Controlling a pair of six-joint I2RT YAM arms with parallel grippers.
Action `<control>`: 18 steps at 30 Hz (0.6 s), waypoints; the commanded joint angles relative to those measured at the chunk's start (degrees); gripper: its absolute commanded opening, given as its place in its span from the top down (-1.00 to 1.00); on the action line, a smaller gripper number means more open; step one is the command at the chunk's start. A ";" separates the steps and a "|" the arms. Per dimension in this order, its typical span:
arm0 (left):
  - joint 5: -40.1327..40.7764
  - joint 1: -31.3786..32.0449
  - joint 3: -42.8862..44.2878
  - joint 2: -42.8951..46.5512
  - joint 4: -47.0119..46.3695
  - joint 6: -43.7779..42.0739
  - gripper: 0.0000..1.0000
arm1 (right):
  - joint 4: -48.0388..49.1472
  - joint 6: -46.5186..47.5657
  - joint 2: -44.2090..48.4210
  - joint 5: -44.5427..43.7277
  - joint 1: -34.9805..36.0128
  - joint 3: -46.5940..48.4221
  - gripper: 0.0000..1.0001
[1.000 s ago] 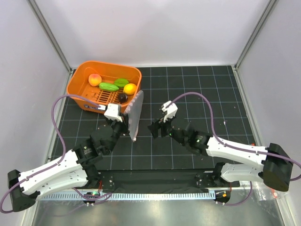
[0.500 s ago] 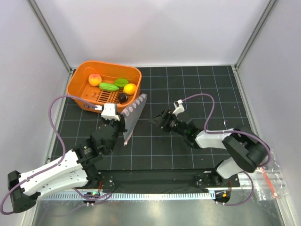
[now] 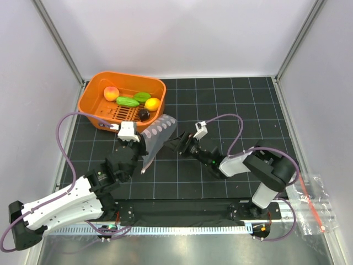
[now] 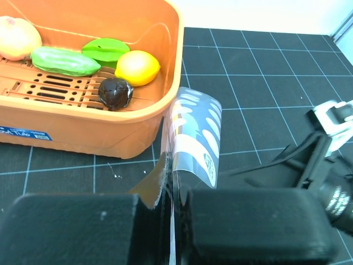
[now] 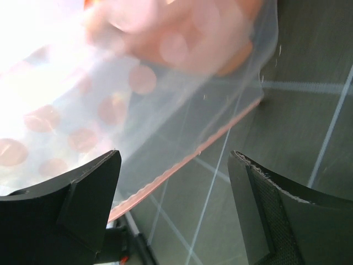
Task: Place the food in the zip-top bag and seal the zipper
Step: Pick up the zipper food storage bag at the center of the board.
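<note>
We look along a black gridded table (image 3: 231,99) with two white-and-black arms reaching away from its near edge. At the near right, off the mat, lies a spare clear bag (image 3: 313,201) with a red strip. Left of centre, the left gripper (image 3: 144,150) has its fingers pressed together on the near edge of the zip-top bag (image 3: 159,134), which stands lifted and leans up and away to the right. The bag is clear and crinkly, with pale printed spots. Just to its right, the right gripper (image 3: 175,145) points at the bag with its fingers spread apart. From its wrist camera the pink-red zipper (image 5: 193,152) runs slantwise across the gap between the two black fingers, but we cannot tell whether either finger touches it. Just beyond the bag, at the far left, sits the orange basket (image 3: 91,94), and the food lies inside it: a dark purple piece (image 3: 143,114) nearest, then a yellow-orange fruit (image 3: 153,104), a long green piece (image 3: 127,102), a rounder green piece (image 3: 143,96) and, farthest left, a peach-orange ball (image 3: 111,93).
</note>
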State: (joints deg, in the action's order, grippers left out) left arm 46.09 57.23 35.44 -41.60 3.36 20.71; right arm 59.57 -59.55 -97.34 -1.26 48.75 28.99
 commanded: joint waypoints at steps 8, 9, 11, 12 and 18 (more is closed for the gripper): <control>1.99 -0.19 0.77 1.70 -0.28 1.09 0.97 | -16.56 29.72 14.97 -13.80 8.16 6.24 -0.71; 1.82 -0.28 0.94 1.44 -0.19 1.00 0.97 | -19.64 32.71 16.38 -16.30 10.81 7.38 -0.71; 1.29 -0.19 1.29 0.91 -0.10 0.82 0.98 | -24.93 39.56 18.93 -20.70 15.21 9.67 -0.71; 1.11 -0.28 1.47 0.48 0.07 0.74 0.98 | -25.90 40.64 19.55 -24.11 18.97 9.94 -0.69; 0.15 -0.28 2.09 0.03 0.60 0.65 0.97 | -28.46 49.08 19.04 -33.27 29.28 12.22 -0.58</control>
State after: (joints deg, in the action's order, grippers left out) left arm 45.84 57.23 35.44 -41.74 4.71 20.82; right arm 34.04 -19.62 -77.38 -24.45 74.91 39.20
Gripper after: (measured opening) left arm 0.017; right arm 0.794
